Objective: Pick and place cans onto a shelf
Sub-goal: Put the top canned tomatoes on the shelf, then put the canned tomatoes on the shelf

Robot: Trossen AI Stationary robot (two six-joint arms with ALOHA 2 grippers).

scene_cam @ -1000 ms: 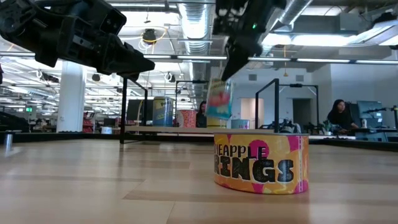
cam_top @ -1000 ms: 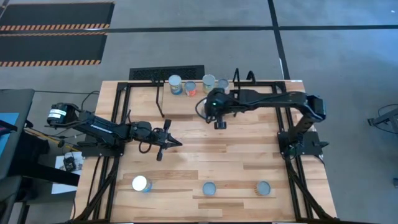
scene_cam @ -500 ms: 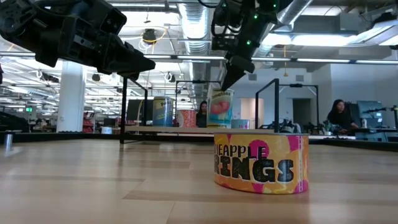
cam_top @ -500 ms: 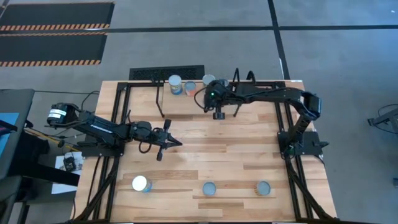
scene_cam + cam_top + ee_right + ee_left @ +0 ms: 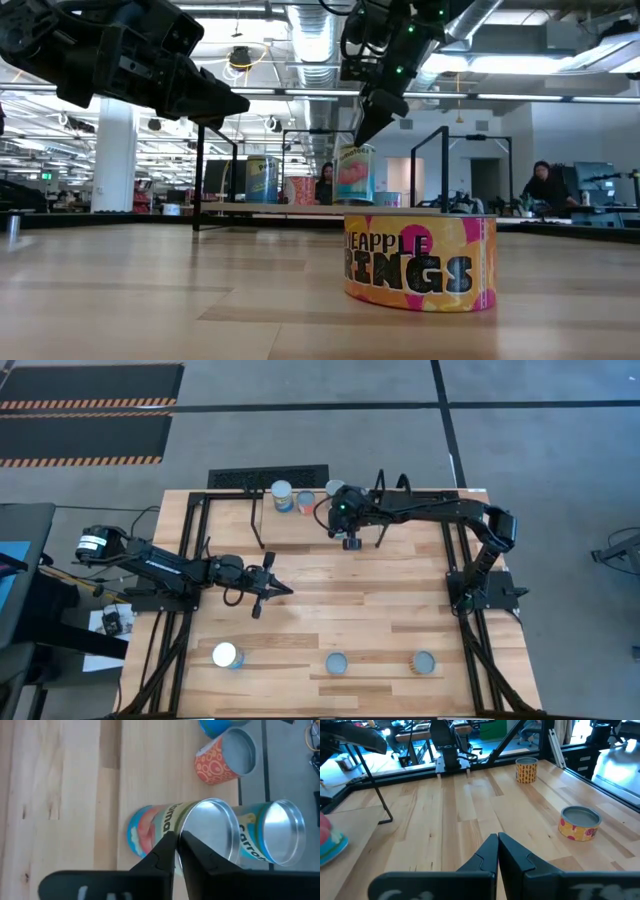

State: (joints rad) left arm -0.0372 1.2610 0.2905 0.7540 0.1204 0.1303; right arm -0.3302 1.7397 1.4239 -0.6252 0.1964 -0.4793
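Counting five cans on the shelf (image 5: pixel 300 530) and three on the table well apart from it (image 5: pixel 337 663), so roughly half is done. Right gripper (image 5: pixel 362 135) sits at the top of the tomato can (image 5: pixel 353 175) standing on the shelf; clamped or released, cannot tell. Left gripper (image 5: pixel 285 590) waits off the shelf, pinched together. The right wrist view shows four of the five shelved cans; the high view hides one under the arm.

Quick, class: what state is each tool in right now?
Left tool: closed, holding nothing.
Right tool: cannot be told; it is just above the can.
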